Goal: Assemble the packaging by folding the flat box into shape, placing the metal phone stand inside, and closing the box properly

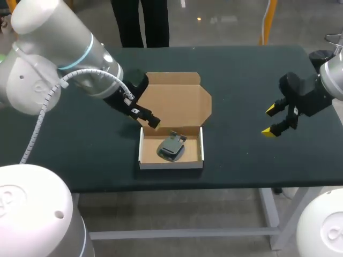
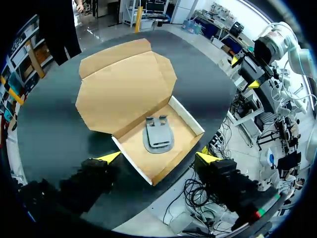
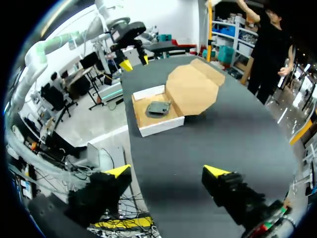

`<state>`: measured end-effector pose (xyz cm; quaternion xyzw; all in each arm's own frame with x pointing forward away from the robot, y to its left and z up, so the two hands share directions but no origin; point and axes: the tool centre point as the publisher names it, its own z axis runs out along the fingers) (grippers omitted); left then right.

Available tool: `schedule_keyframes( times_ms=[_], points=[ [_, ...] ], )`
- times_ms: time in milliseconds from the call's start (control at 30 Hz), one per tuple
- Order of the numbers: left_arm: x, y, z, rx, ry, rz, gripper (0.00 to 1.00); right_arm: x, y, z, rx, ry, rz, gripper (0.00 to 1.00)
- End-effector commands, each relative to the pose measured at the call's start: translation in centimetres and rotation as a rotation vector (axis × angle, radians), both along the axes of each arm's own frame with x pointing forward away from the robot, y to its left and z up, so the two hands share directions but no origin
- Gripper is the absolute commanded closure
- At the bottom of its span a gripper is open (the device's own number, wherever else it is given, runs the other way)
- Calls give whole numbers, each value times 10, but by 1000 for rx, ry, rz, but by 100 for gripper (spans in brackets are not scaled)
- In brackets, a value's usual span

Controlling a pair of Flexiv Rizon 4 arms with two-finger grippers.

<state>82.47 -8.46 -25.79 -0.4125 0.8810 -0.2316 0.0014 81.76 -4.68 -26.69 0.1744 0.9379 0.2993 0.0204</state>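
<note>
Our dark bench (image 1: 241, 80) carries one thing of the task, the box (image 1: 171, 165), which sits toward the near edge, a little left of middle. We judge the folding done: its tray stands with four walls up, white outside and brown within. The lid (image 1: 177, 101) is thrown back on the far side, its tuck flap at the far end (nothing is closed yet).

Our left hand (image 2: 157, 158) hangs over the tray's far-left corner, close to where lid meets tray. Its fingers are spread wide and hold nothing. Our right hand (image 1: 270, 121) hovers well apart at the right of the bench, also spread and empty.

The stand (image 1: 171, 147), grey metal, lies inside the tray near its middle, so we take the placing as done too.

What is left, as we judge it, is the last step: swinging the lid over the stand and tucking the flap in.
</note>
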Motion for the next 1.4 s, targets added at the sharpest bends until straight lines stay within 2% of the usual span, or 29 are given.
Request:
schedule_keyframes(
  times_ms=[33, 167, 233, 367, 767, 933, 1167, 1400],
  points=[
    [11, 6, 1, -3, -7, -67, 0, 0, -1, 1, 2, 1, 2, 0],
    [20, 15, 3, -36, -24, -153, 0, 0, -1, 1, 2, 1, 2, 0],
    [25, 20, 5, -27, -41, -155, 0, 0, -1, 1, 2, 1, 2, 0],
    [35, 30, 6, -57, -61, -196, 0, 0, -1, 1, 2, 1, 2, 0],
    [76, 53, 3, -113, -81, -276, 0, 5, 2, 4, 7, 10, 23, 0],
    [89, 60, -1, -184, -70, -321, 0, 13, 8, 11, 20, 41, 93, 0],
    [104, 65, -12, -223, -67, -357, 0, 29, 20, 22, 17, 87, 209, 0],
    [119, 67, -23, -256, -76, -355, 0, 42, 34, 30, -60, 109, 281, 0]
  ],
)
